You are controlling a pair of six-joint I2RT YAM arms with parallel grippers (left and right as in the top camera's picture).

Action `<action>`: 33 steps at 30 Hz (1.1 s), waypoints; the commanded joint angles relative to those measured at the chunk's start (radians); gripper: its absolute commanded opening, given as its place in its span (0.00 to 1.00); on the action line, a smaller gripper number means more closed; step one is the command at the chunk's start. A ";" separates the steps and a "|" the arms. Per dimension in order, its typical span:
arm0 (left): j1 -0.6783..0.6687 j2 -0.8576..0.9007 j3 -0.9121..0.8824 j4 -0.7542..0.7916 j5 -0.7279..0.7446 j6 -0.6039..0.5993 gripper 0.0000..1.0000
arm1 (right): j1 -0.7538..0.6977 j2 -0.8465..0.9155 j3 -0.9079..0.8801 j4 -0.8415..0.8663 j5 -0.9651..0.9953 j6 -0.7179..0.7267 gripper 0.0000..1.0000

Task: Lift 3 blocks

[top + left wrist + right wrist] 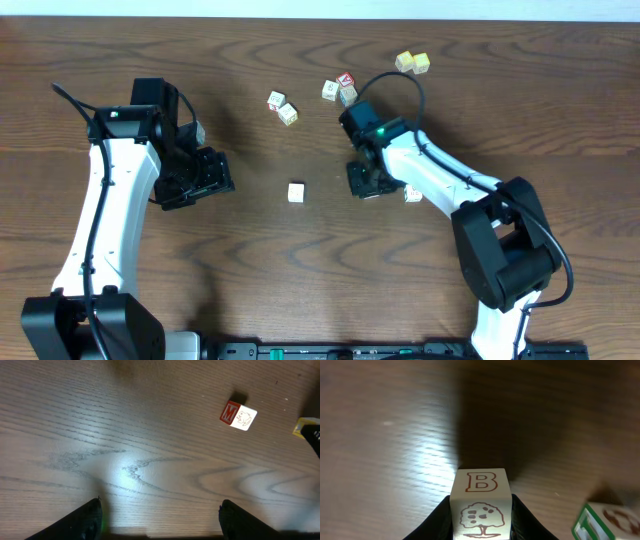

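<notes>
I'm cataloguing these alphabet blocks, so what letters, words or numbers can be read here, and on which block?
"B": on the held block, above a tree drawing, between the fingers of the right gripper.
"M": red side face of the lone block.
Green-edged block: letter cut off, unreadable.
Red-topped block and the others in the overhead view: too small to read.

The overhead camera looks straight down on the whole counter (300, 280). The left wrist camera faces low past the left pincer (160, 522); the lone block (239, 415) ahead of it shows overhead too. The right wrist camera sits tight behind the B block (481, 505) in the right pincer (481, 527).
</notes>
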 commanded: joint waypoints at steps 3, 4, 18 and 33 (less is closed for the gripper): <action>-0.002 0.003 0.014 -0.006 -0.010 0.010 0.75 | -0.031 0.007 0.001 -0.033 0.025 0.199 0.27; -0.002 0.003 0.014 -0.006 -0.010 0.010 0.75 | -0.031 0.007 0.001 -0.037 0.025 0.206 0.27; -0.002 0.003 0.014 -0.006 -0.010 0.010 0.75 | -0.031 0.007 0.001 -0.048 0.018 0.224 0.31; -0.002 0.003 0.014 -0.006 -0.010 0.010 0.75 | -0.077 -0.013 0.146 -0.145 0.019 0.114 0.52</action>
